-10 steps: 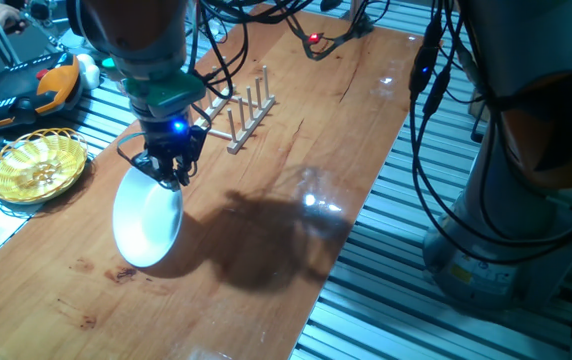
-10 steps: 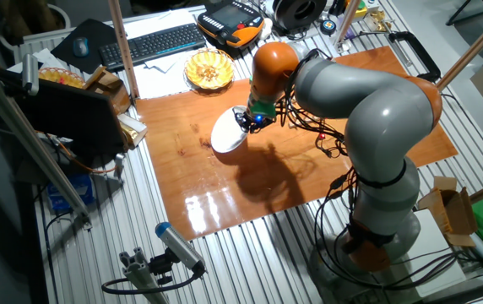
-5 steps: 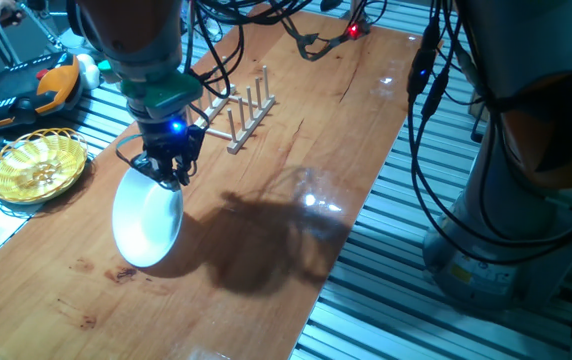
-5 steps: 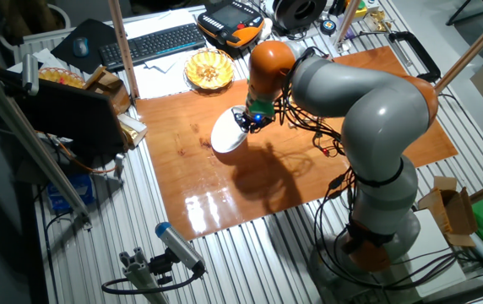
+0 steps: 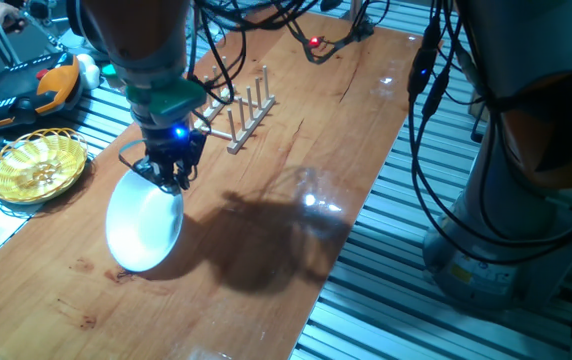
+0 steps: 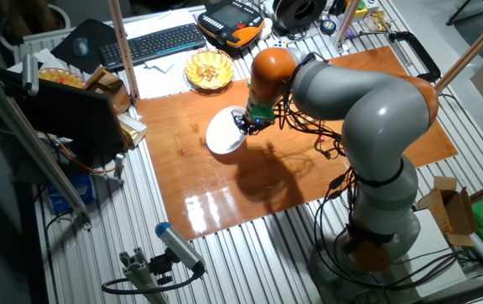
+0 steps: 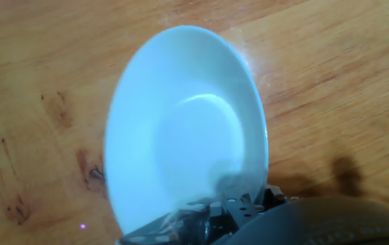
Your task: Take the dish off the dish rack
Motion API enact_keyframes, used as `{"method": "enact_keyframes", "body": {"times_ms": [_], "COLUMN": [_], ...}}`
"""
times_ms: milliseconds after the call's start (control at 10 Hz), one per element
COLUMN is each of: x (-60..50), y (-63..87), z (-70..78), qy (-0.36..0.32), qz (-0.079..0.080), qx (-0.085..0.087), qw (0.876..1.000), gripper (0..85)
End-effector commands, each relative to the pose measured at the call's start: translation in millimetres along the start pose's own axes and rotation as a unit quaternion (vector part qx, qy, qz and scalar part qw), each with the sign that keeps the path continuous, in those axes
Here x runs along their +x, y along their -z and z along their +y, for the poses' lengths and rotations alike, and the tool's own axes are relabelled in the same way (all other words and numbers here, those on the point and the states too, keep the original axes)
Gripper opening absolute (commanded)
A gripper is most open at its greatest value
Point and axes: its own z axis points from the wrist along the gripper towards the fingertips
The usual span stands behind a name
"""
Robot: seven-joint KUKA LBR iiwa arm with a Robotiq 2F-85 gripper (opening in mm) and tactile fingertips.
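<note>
The gripper point(image 5: 171, 172) is clamping the upper rim of the dish point(image 5: 144, 229), its 2 fingers pinching the edge from both sides; in the hand view the dark fingers point(image 7: 232, 204) are meeting the rim at the bottom of the frame. The dish point(image 7: 184, 126) is hanging tilted, its hollow face turned toward the hand camera, its lower edge close to the wooden table point(image 5: 296, 180); whether that edge is touching the wood cannot be told. In the other fixed view the dish point(image 6: 225, 132) is sitting over the near-middle part of the table point(image 6: 309, 169), just beside the gripper point(image 6: 243, 123).

No writing or brand mark is readable on the dish, the gripper or the arm; the plate is showing a plain glossy white. A small blue light is glowing on the gripper body just above the fingers.

The arm point(image 6: 368, 110) is reaching from its base beside the table, bending over the board with its orange wrist joint above the gripper and the hand pointing steeply down. Black cables are trailing along it.

The dish rack point(image 5: 244, 108) is standing empty behind the gripper, well apart from the dish, its upright pegs in rows. A yellow woven basket point(image 5: 38, 167) is lying off the table's edge, near the dish but apart from it.
</note>
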Motion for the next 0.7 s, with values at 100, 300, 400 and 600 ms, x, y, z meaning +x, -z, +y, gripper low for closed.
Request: {"method": "enact_keyframes", "body": {"times_ms": [100,300,400,600], "x": [-0.5,-0.3,-0.5,-0.5], "y": [-11.1,-18.8,-20.4,-23.6], "z": [0.2,0.5,1.0,1.0], "qy": [-0.001,-0.007,-0.012,-0.021], "qz": [-0.003,0.000,0.003,0.007], "qx": [-0.005,-0.011,-0.012,-0.018], "qw": [1.000,1.000,1.000,1.000], "gripper": [18.3,18.3,18.7,20.3]}}
